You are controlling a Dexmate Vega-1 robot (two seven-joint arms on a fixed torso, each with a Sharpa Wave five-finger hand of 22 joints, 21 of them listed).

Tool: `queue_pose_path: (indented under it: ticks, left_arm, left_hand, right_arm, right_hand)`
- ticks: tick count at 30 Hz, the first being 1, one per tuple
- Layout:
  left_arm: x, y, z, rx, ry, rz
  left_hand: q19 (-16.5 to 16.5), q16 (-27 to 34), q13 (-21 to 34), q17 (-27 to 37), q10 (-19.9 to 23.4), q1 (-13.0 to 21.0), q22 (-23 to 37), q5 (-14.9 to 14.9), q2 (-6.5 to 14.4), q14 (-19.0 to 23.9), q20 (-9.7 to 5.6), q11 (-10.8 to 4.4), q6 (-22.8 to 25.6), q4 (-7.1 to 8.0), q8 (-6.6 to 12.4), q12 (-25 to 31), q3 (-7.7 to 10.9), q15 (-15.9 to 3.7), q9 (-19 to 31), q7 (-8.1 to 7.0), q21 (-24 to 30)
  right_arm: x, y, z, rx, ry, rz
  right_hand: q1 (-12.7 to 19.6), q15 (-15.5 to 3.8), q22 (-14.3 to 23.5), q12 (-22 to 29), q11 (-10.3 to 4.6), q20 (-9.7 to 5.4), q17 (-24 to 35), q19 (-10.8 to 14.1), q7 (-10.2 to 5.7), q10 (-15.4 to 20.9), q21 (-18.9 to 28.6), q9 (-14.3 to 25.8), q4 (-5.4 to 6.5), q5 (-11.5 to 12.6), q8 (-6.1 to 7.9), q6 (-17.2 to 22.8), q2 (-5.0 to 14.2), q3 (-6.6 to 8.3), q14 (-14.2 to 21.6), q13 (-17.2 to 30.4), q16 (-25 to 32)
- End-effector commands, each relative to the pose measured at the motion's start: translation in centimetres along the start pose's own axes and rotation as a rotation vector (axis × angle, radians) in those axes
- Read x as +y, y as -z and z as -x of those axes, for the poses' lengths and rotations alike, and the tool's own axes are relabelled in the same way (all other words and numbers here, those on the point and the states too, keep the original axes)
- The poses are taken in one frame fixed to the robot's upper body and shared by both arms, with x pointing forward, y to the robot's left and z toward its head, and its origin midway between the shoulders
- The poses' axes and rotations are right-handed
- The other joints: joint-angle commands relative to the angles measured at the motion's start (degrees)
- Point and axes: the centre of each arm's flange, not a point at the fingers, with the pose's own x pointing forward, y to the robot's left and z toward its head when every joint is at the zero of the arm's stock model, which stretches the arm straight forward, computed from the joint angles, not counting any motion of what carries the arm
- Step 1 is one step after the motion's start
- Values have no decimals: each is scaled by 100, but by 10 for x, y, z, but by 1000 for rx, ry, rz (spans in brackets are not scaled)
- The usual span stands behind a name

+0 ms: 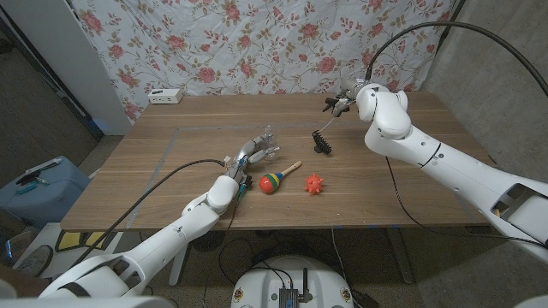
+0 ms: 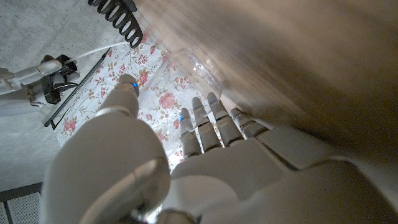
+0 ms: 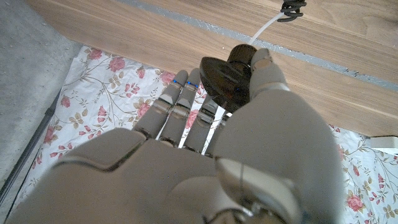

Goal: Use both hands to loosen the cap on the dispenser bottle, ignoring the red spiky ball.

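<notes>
**Cap lifted clear, bottle held at mid-table**

The clear dispenser bottle (image 1: 264, 141) is held on the table (image 1: 171, 180) near its middle by the left hand (image 1: 248, 161), whose fingers (image 2: 214, 121) are curled against the bottle's transparent side. The black cap (image 3: 225, 79) is pinched between thumb and fingers of the right hand (image 1: 349, 101), which is raised above the far side of the table, well apart from the bottle. A white dip tube (image 3: 264, 28) is seen running from the cap. A black spiral piece (image 1: 323, 142) lies on the table below the right hand. The red spiky ball (image 1: 314, 184) sits nearer the front edge, beside a striped maraca toy (image 1: 276, 180). A white box (image 1: 165, 96) rests at the far left corner, before a floral cloth (image 1: 257, 43).
</notes>
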Motion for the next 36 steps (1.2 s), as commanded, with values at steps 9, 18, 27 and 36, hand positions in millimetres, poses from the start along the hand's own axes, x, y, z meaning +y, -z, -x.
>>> queue_pose_path:
  ticks: [9,18,27,36]
  left_arm:
    - [2,1,-2,11,24,11]
    - [4,1,-4,15,37,5]
    - [5,0,-6,18,43,1]
    - [7,1,-7,19,50,-2]
  left_hand:
    - [-46,8,-6,16,-181,-47,9,39,-171,-224,169,83,-190,-54,-31,7,-142,-304,12,15,16]
    - [-89,21,-8,20,-295,-54,7,78,-282,-324,204,75,-342,-82,-28,7,-218,-268,8,115,6]
    - [-114,19,-9,22,-366,-57,6,107,-356,-411,225,75,-469,-95,-38,9,-268,-269,6,127,2]
    - [-140,13,-10,24,-463,-25,5,149,-425,-537,219,60,-606,-115,-39,9,-311,-271,4,150,0]
  right_arm:
    - [11,9,-4,23,18,-35]
    - [20,15,-7,49,33,-64]
    - [26,18,-10,66,46,-84]
    - [30,21,-10,74,49,-93]
  right_hand:
    - [-48,-845,8,16,-291,39,17,18,-8,293,8,14,31,30,26,61,44,26,63,38,-12]
    - [-34,-857,9,14,-289,42,20,24,-6,296,8,14,18,29,19,60,39,32,63,43,-13]
    - [-36,-851,9,14,-290,48,23,30,-5,305,8,14,15,27,17,69,34,35,72,49,-11]
    - [-31,-851,9,11,-291,52,28,34,-5,307,8,15,10,24,15,76,32,37,78,53,-6]
